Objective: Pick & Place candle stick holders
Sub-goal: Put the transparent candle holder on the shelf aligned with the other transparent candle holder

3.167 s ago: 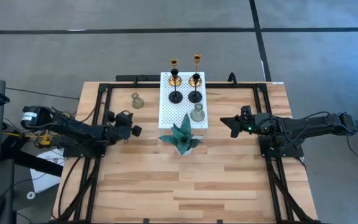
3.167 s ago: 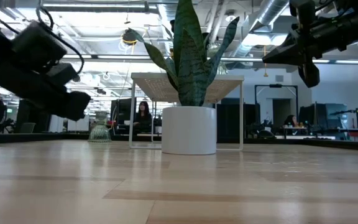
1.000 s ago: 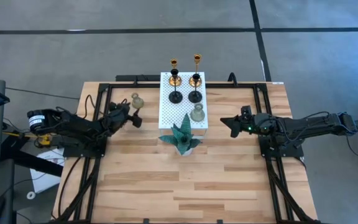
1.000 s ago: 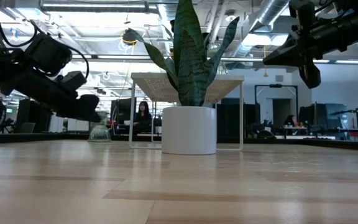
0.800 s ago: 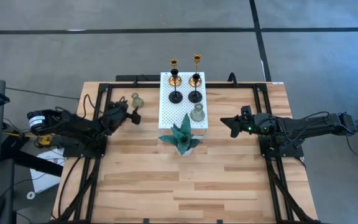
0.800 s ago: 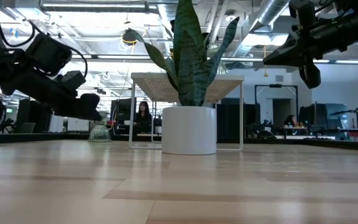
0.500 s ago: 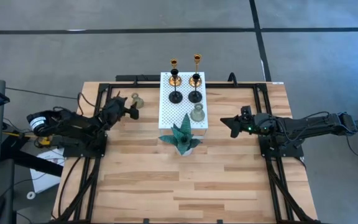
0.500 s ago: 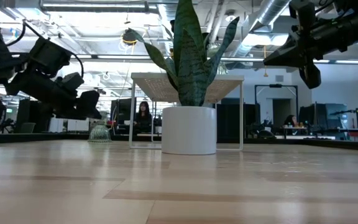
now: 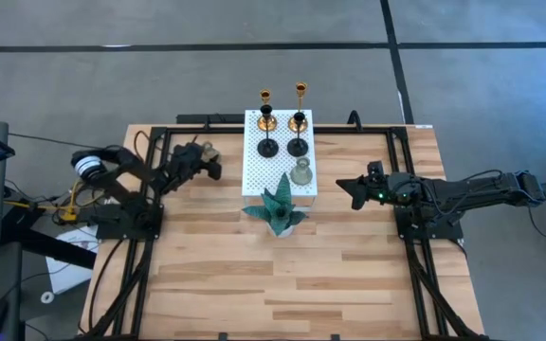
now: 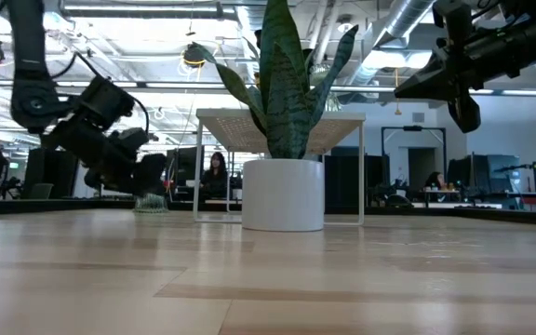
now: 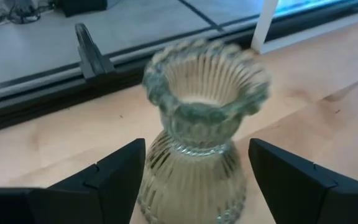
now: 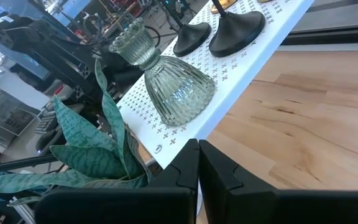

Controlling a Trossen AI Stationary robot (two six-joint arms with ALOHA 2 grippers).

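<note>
The left gripper [image 11: 194,180] is at the one candle stick holder that stands off the white perforated board [image 9: 280,156]: a squat grey-green ribbed holder [image 11: 199,134] on the bare wood near the tabletop's far edge, toward the far left corner and just left of the board. The left wrist view shows the fingers [image 11: 114,177] spread, one on each side of the holder's bell-shaped body; whether either pad touches it cannot be told. In the high view the gripper [image 9: 204,159] covers most of the holder. The remaining five are on the board: the second grey-green holder [image 9: 300,171] near its right edge, two black holders [image 9: 267,145] in the middle, and two gold stemmed holders [image 9: 264,98] at its far edge. The teal plant ornament [image 9: 278,206] sits at the board's near edge. The right gripper [image 9: 353,192] waits over the table right of the board, fingers pressed together. Judgement: the step in hand is the grasp of the stray holder. The next move calls for closing squarely on the ribbed body below its flared rim, then lifting straight up before carrying it to a free spot on the board, clear of the holders already standing there.
</note>
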